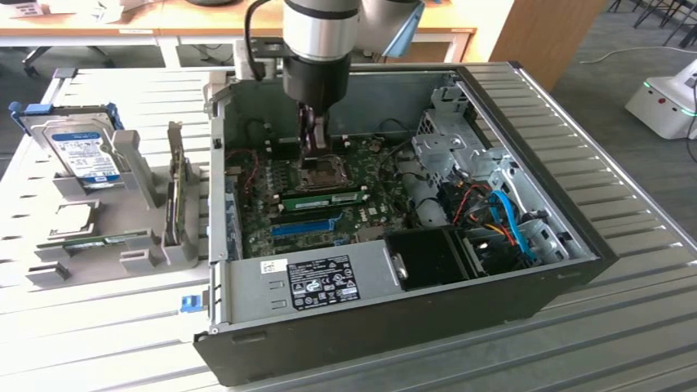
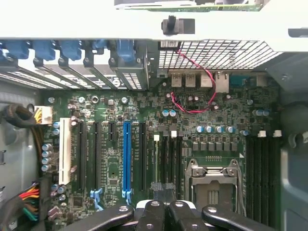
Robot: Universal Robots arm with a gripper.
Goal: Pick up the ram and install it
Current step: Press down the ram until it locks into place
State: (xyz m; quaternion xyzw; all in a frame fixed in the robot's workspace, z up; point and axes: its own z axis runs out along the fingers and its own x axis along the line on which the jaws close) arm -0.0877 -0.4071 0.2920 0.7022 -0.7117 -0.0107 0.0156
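Note:
The ram [image 1: 323, 197] is a narrow green stick standing in a slot on the motherboard [image 1: 360, 216], between the long blue slot [image 1: 304, 226] and the CPU socket [image 1: 322, 175]. In the wrist view the ram [image 2: 156, 166] shows edge-on as a thin pale line below a white latch. My gripper [image 1: 312, 152] hangs inside the open case, just above the socket and beside the ram's far side. The black fingers [image 2: 153, 211] are pressed together and the gripper [image 2: 163, 208] is shut, with nothing visible between them.
The black computer case [image 1: 566, 269] lies open on a slatted table. A grey rack [image 1: 130, 245] at the exterior view's left holds a hard drive [image 1: 85, 155], an upright card [image 1: 175, 192] and another green strip [image 1: 96, 242]. Blue cables [image 1: 512, 216] and a drive cage [image 1: 452, 139] crowd the case's right.

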